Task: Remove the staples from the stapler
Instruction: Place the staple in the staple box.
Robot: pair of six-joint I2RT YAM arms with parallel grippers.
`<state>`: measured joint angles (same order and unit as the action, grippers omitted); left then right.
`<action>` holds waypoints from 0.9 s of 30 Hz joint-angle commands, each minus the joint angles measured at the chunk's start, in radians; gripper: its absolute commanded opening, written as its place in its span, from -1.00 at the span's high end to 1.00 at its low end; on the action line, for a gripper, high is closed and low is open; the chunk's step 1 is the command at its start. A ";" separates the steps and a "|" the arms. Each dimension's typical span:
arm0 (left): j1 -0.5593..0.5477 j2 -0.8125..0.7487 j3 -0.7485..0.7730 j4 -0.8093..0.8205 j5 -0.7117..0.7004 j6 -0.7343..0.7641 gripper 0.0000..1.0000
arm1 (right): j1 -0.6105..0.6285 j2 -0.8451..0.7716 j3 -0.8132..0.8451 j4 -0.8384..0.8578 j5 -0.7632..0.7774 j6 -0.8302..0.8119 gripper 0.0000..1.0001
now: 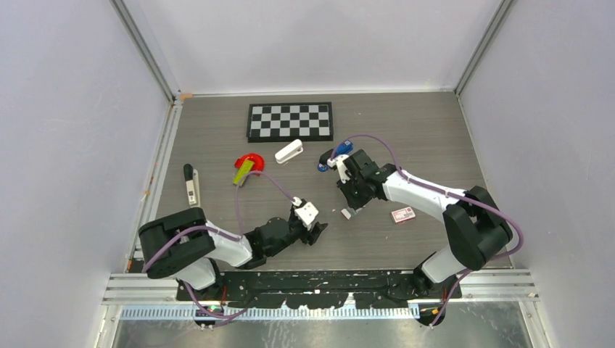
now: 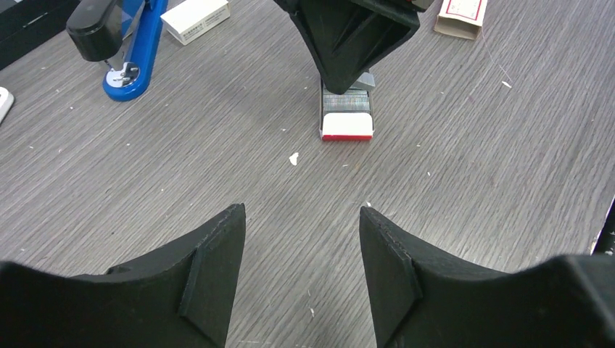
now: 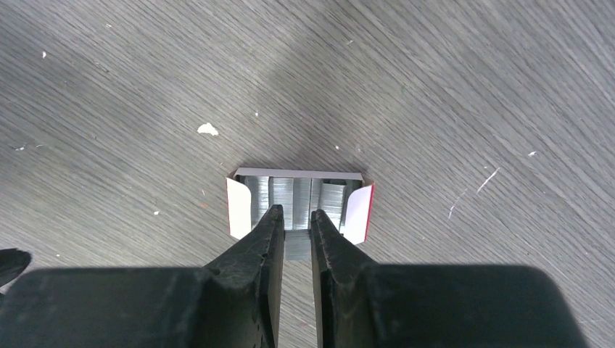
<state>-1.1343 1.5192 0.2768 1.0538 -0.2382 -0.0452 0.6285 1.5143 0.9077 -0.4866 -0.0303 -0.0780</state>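
Grey wood-grain tabletop (image 3: 435, 87) carries a small red-and-white staple tray (image 3: 238, 206), and over it the right gripper (image 3: 295, 212) is pinched on a staple strip (image 3: 296, 248), seemingly to lay unloaded staples with the rest. Nearer, the left gripper (image 2: 301, 214) hangs spread and empty, likely just out of the way. Beyond the tray, slightly left, the blue stapler (image 2: 138, 54) lies hinged open, apparently so its magazine can be emptied.

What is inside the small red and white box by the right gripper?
Silver staple strips fill the box; the right gripper, apparently pinching one, hides the near middle.
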 commanded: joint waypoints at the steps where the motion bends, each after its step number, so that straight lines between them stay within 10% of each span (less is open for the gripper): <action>1: -0.008 -0.063 -0.020 -0.011 -0.039 -0.016 -0.21 | 0.015 0.024 0.038 0.037 0.027 -0.014 0.64; 27: -0.010 -0.116 -0.036 -0.035 -0.032 -0.031 -0.23 | 0.057 0.020 0.045 0.051 0.102 -0.024 0.63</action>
<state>-1.1381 1.4372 0.2497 0.9894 -0.2592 -0.0719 0.6796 1.5650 0.9150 -0.4671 0.0586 -0.0998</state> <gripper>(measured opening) 0.613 0.223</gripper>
